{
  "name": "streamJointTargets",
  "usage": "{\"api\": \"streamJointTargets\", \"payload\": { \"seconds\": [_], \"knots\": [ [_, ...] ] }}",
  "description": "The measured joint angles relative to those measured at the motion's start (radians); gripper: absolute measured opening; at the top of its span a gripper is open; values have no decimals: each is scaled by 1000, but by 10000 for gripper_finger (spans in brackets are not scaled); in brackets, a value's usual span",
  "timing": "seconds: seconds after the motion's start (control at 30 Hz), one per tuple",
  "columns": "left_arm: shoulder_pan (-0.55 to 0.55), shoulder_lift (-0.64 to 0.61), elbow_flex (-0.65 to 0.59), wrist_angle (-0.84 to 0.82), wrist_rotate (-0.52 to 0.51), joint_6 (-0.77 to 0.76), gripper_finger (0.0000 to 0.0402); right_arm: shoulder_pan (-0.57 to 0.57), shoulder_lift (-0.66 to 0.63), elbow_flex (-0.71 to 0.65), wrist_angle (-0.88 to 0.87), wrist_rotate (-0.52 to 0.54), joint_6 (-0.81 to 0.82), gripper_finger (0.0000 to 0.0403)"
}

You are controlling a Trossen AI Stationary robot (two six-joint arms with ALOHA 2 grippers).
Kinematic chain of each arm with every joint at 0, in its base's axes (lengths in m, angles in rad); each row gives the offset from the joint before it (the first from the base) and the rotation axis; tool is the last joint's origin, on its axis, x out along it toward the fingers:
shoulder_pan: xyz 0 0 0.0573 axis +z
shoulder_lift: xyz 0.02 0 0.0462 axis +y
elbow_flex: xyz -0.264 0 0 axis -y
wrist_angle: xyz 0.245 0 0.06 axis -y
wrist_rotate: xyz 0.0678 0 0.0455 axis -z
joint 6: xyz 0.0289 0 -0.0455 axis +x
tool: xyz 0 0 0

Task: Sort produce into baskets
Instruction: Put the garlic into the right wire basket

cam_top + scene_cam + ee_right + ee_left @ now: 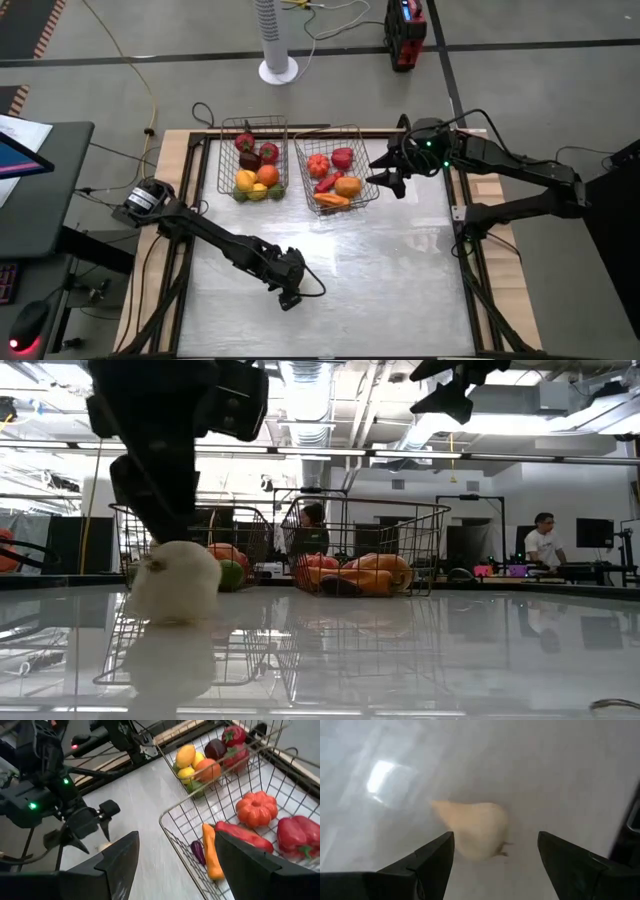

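A white garlic (477,835) is framed between the spread fingers of the left gripper (495,857), low in the high view's centre. The right gripper (386,172) is seen released beside the right basket (362,163).

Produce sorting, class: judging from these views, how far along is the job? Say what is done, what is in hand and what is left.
Nearly done. Both baskets are filled: the left basket holds round fruits, the right basket vegetables. In hand: the open left gripper hangs over the white garlic, the only piece on the table, not yet gripped. Left: grasp it and drop it in a basket. The right gripper waits, open, beside the right basket.
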Motion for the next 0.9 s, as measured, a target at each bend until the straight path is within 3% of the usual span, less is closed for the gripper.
{"api": "streamJointTargets", "payload": {
  "seconds": [0.27,0.6,0.9],
  "knots": [
    [0,32,3,-7,22,-153,273,-1,0,0,23,0,-8,285],
    [23,44,-2,-14,-30,-160,273,-1,0,0,15,0,-10,285],
    [54,109,0,-7,66,-194,271,-2,0,0,-6,0,-11,285]
  ]
}}
